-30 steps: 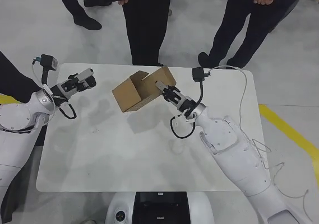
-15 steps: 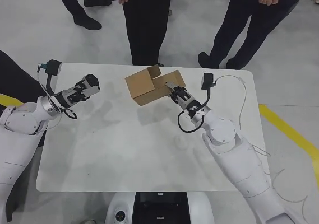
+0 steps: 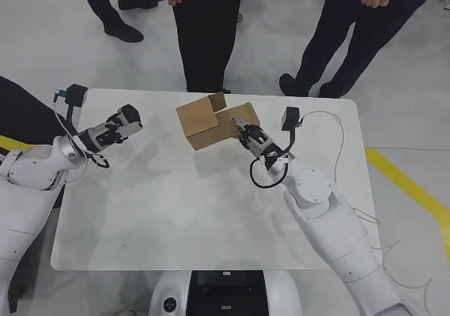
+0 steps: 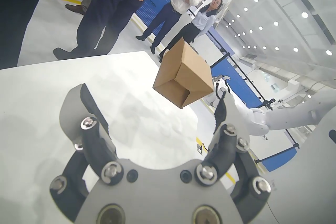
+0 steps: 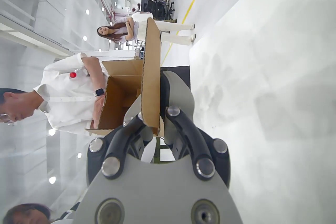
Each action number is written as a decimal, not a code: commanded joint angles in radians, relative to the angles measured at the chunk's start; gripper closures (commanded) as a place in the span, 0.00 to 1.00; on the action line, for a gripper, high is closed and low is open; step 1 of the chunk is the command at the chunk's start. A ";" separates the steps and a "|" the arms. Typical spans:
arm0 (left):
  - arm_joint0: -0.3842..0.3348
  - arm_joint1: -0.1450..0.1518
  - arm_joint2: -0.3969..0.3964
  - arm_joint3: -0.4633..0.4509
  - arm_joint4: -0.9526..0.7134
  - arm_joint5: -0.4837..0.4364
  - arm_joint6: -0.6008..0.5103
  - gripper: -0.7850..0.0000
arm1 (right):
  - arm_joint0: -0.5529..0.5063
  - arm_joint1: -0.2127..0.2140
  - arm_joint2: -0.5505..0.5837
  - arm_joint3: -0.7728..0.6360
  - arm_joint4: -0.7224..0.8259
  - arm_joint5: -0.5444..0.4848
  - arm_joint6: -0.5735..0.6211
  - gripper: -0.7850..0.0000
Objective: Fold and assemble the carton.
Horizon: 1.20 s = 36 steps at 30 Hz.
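The brown cardboard carton (image 3: pixel 201 122) hangs at 12 o'clock over the white table (image 3: pixel 169 221), one flap pinched in the right claw (image 3: pixel 244 129). The left claw (image 3: pixel 132 117) is wide open. The carton looks light and bendy, so grab near folds.

The right gripper (image 3: pixel 246 129) holds the brown cardboard carton (image 3: pixel 201 122) by a side flap over the white table (image 3: pixel 177 213), box body just beyond its tips, the left gripper (image 3: pixel 130 120) well apart.
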 commanded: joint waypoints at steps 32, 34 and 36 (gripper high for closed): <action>-0.019 -0.047 0.055 -0.057 0.518 -0.177 0.245 0.00 | -0.065 -0.028 -0.019 -0.061 0.094 0.084 -0.079 1.00; -0.019 -0.047 0.055 -0.057 0.518 -0.177 0.245 0.00 | -0.065 -0.028 -0.019 -0.061 0.094 0.084 -0.079 1.00; -0.019 -0.047 0.055 -0.057 0.518 -0.177 0.245 0.00 | -0.065 -0.028 -0.019 -0.061 0.094 0.084 -0.079 1.00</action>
